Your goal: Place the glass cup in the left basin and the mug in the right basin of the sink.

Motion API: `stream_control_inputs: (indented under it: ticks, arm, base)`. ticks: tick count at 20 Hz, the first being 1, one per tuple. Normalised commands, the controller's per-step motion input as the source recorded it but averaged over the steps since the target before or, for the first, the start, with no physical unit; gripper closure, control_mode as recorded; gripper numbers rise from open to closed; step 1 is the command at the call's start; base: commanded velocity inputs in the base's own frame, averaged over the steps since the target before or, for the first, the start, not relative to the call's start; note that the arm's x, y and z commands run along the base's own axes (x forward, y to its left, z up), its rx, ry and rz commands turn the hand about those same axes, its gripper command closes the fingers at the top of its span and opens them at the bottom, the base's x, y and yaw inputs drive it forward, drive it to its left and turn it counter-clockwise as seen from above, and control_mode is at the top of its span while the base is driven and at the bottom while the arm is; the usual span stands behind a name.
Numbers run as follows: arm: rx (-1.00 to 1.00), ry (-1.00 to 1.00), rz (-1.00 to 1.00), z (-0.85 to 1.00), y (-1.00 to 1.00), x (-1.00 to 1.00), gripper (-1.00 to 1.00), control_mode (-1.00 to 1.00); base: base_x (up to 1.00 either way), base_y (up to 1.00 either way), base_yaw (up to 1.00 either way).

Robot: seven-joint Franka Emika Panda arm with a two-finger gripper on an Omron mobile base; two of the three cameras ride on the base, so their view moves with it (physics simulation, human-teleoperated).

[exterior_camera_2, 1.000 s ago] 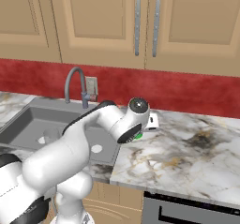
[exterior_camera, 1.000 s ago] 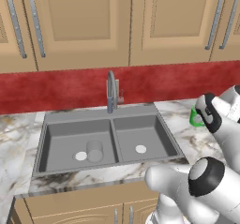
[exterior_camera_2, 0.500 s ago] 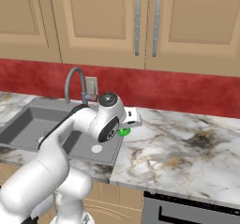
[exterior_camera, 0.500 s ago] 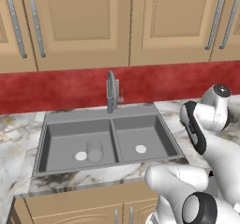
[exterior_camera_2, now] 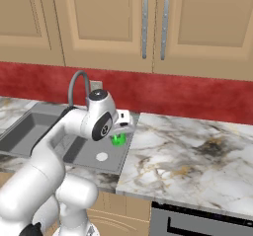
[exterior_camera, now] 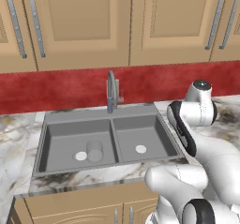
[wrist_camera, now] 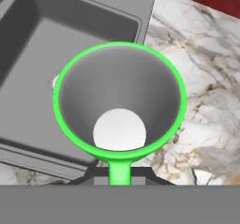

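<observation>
A bright green mug (exterior_camera_2: 118,140) hangs in the air over the right rim of the sink (exterior_camera_2: 59,112), with my gripper (exterior_camera_2: 120,133) shut on it. From above in the hand view, the mug (wrist_camera: 119,101) shows its open mouth, and its handle sits in my gripper (wrist_camera: 119,174). Under it lie the right basin (wrist_camera: 70,40) and the counter's edge. The right basin (exterior_camera: 140,136) holds nothing but its drain. The glass cup (exterior_camera: 94,149) stands upright in the left basin (exterior_camera: 65,141), beside the drain.
A curved grey faucet (exterior_camera: 111,91) rises behind the sink's divider. Marble counter (exterior_camera_2: 197,161) stretches to the right of the sink, with a red backsplash (exterior_camera: 70,89) and wooden cabinets above. My own arm (exterior_camera: 197,138) blocks the counter at the right of the left base view.
The arm has swung left, carrying the mug from above the counter to the right rim of the sink. The glass cup has stayed in the left basin.
</observation>
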Motion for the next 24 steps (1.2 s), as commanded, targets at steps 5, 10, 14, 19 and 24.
stream_control_inputs:
  ticks: [5, 10, 14, 19, 24]
  arm:
    - [0.03, 0.03, 0.00, 0.00, 0.34, 0.01, 1.00, -1.00]
    - [0.07, -0.04, 0.00, -0.04, 0.25, 0.00, 1.00, -1.00]
    - [0.06, -0.08, 0.00, -0.14, 0.30, 0.00, 1.00, -1.00]
    - [0.04, -0.01, 0.00, -0.23, 0.25, 0.08, 1.00, -1.00]
    - [0.00, 0.01, 0.00, -0.30, 0.24, 0.18, 1.00, -1.00]
  base:
    - [0.00, 0.00, 0.00]
    - [0.00, 0.00, 0.00]
    - [0.00, 0.00, 0.00]
    - [0.00, 0.00, 0.00]
    - [0.00, 0.00, 0.00]
